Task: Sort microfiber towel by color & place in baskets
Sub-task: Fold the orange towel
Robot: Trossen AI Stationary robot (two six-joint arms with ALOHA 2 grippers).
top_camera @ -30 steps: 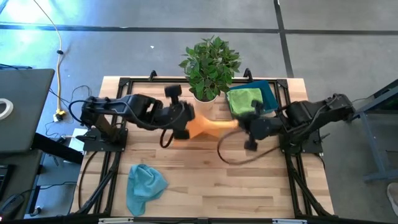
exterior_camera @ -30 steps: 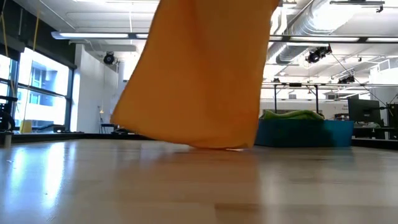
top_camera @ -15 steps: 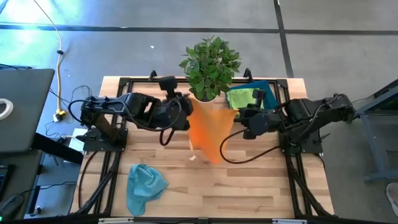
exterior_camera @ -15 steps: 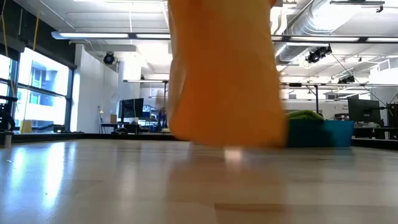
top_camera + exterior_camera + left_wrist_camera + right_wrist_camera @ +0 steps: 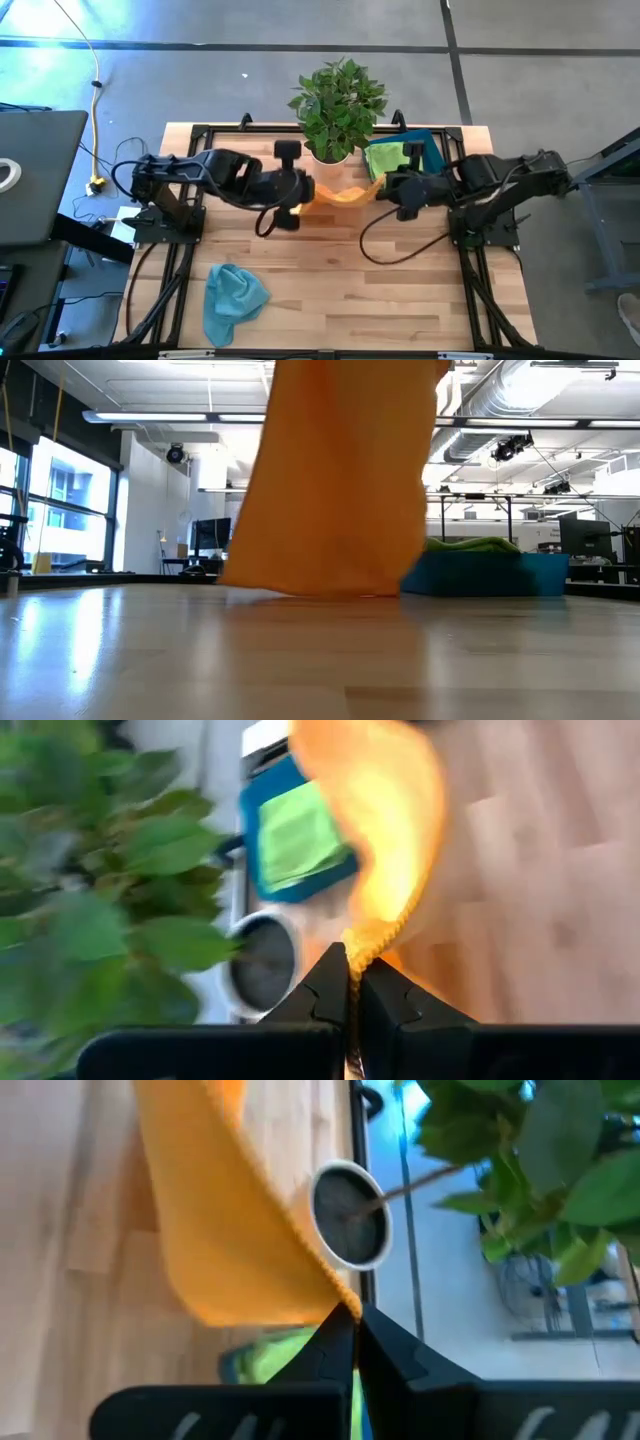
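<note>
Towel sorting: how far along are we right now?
Done: a green towel lies in the blue basket by the potted plant. In hand: the orange towel hangs between the left gripper and the right gripper, both shut on its edge, with its lower edge near the table. Left: the light blue towel lies crumpled near the front. Only one basket shows.

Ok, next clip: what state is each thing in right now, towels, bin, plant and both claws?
Orange microfiber towel: held up, stretched between both claws.
Left claw: shut on the towel's edge.
Right claw: shut on the opposite edge.
Lime-green towel: lying in the bin.
Dark teal plastic bin: holds only the green towel.
Light blue towel: crumpled on the table.
Potted plant: upright.
</note>
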